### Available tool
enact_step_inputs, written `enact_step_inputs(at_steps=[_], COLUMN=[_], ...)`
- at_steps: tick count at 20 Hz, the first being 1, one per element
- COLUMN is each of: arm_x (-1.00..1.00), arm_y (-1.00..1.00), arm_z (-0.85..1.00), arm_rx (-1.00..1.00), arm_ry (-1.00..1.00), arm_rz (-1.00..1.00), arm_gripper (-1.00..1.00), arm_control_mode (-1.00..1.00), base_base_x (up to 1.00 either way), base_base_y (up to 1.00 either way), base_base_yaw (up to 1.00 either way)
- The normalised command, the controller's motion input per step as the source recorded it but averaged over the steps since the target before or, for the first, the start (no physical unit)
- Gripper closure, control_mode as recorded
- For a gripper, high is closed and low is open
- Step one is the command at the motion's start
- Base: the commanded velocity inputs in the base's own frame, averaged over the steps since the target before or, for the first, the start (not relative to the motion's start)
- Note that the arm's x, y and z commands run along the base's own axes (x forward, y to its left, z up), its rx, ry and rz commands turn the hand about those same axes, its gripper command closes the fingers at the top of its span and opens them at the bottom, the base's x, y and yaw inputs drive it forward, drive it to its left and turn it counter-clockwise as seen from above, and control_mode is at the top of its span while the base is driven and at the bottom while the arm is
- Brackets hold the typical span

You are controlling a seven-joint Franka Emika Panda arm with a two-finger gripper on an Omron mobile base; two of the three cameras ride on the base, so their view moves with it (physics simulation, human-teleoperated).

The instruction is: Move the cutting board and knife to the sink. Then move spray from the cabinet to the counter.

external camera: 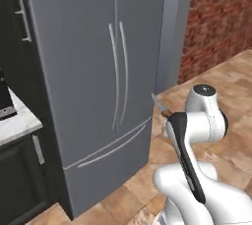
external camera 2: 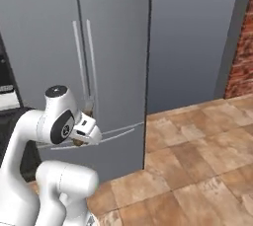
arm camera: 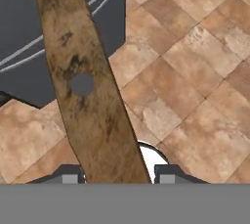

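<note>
My gripper (arm camera: 118, 176) is shut on the knife, holding it by its brown wooden handle (arm camera: 83, 83), which runs up between the two fingertips and shows a round rivet. In the left base view the grey blade (external camera: 158, 102) sticks up past the wrist toward the fridge. The right base view shows the hand (external camera 2: 87, 130) folded close to the arm, with a bit of the knife's brown handle (external camera 2: 89, 106) above it. A corner of the white marble counter (external camera: 17, 121) lies at the far left, and above it stands a dark cabinet door with a silver bar handle (external camera: 20, 10).
A tall grey fridge (external camera: 93, 71) with double doors and a bottom drawer stands right in front of the arm. A dark object (external camera: 5, 98) sits on the counter. Brown tiled floor (external camera 2: 197, 161) stretches off to the right, and a red brick wall (external camera: 221, 17) is behind.
</note>
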Motion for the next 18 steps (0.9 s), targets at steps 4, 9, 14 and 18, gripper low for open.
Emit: enact_step_inputs(at_steps=[4,9,14,18], arm_x=[0.0,0.0,0.0,0.0], arm_y=[0.0,0.0,0.0,0.0], arm_z=[0.0,0.0,0.0,0.0], arm_rx=[0.0,0.0,0.0,0.0], arm_ry=[0.0,0.0,0.0,0.0], arm_rz=[0.0,0.0,0.0,0.0], arm_gripper=[1.0,1.0,1.0,1.0], arm_control_mode=[1.0,1.0,1.0,1.0], base_base_x=[0.01,0.06,0.07,0.07], base_base_y=[-0.56,-0.52,-0.53,-0.55], base_base_yaw=[-0.8,-0.83,-0.84,-0.84])
